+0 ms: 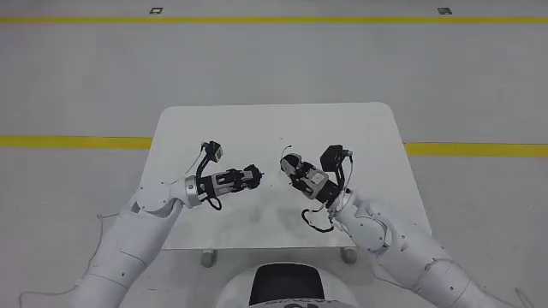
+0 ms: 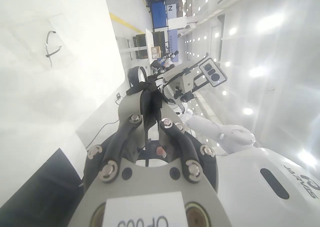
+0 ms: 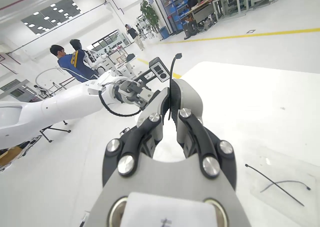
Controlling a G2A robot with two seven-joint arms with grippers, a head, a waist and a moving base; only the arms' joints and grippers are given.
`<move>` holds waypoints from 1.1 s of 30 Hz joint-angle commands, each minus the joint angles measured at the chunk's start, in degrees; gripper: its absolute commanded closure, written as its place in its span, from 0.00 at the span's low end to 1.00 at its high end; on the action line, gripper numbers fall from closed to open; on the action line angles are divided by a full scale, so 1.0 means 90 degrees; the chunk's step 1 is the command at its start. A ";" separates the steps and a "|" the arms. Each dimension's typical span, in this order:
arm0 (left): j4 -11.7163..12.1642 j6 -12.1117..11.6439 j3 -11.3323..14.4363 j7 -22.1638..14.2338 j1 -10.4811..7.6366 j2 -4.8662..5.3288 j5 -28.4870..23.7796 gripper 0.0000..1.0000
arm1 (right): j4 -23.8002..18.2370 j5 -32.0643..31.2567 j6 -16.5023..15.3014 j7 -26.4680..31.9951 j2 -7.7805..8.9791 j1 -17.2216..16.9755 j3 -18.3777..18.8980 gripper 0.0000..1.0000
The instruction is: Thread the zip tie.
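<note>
A black zip tie [image 3: 171,80] stands upright in my right gripper [image 3: 172,85], which is shut on its strap; its head [image 3: 178,55] sticks out above the fingertips. In the top view the right gripper [image 1: 286,163] hovers over the white table [image 1: 274,120], tip to tip with my left gripper [image 1: 254,175] and a short gap apart. The left gripper [image 2: 150,87] is shut, and a thin black strap [image 2: 146,138], seemingly another zip tie, runs down between its fingers. Its far end is hidden behind the pads.
Two loose black zip ties [image 3: 282,185] lie crossed on a clear sheet on the table, also seen as zip ties [image 2: 50,49] from the left wrist. The table's rounded corner and edge lie well away from the left gripper. People stand far off in the room.
</note>
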 commanded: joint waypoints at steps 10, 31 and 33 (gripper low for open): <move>-0.0715 0.0939 -0.0108 0.0057 0.0556 0.0138 -0.0096 1.00 | 0.0281 -0.0717 0.0000 -0.1010 0.0261 0.0142 -0.0484 1.00; -0.1025 0.1474 0.0044 0.0996 0.0801 0.0158 -0.0048 1.00 | 0.0403 -0.0914 0.0061 -0.1343 0.0341 0.0255 -0.0793 1.00; -0.1022 0.1506 0.0092 0.1093 0.0785 0.0159 0.0046 1.00 | 0.0455 -0.0979 0.0000 -0.1500 0.0310 0.0198 -0.0805 1.00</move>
